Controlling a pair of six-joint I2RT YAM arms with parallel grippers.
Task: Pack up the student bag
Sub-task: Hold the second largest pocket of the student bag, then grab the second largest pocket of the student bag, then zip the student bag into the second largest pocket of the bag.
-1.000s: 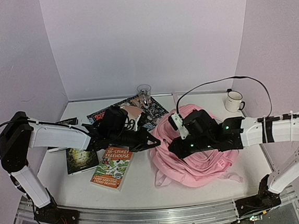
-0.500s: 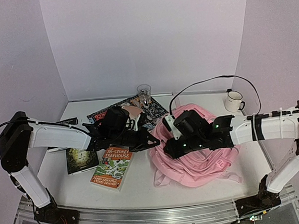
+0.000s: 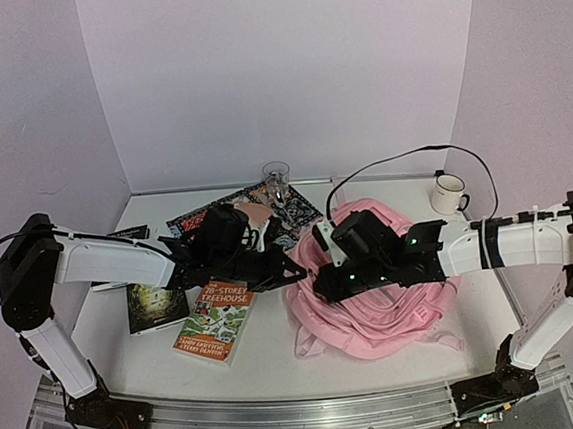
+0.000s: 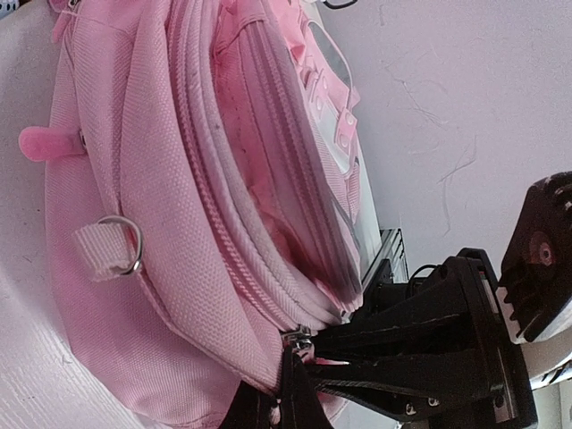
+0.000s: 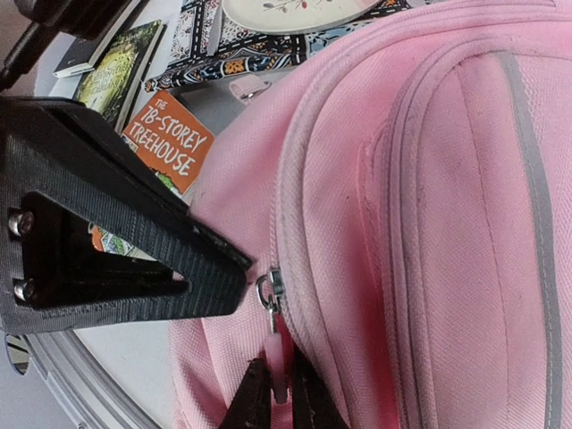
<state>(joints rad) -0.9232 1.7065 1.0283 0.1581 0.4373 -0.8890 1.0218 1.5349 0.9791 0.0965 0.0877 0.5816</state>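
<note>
Backpack [image 3: 379, 302] lies right under both grippers. Right gripper [image 5: 277, 374] is clamped on the pink zip pull [image 5: 273, 335]. Left gripper [image 4: 288, 395] has its fingers together against the bag seam, just beside that zip; can't tell if it pinches fabric.

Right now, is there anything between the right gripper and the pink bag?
Nothing visible. The right gripper is at the bag, its fingers pinching the pink zipper pull. The left gripper grips the bag's edge just beside it.
</note>
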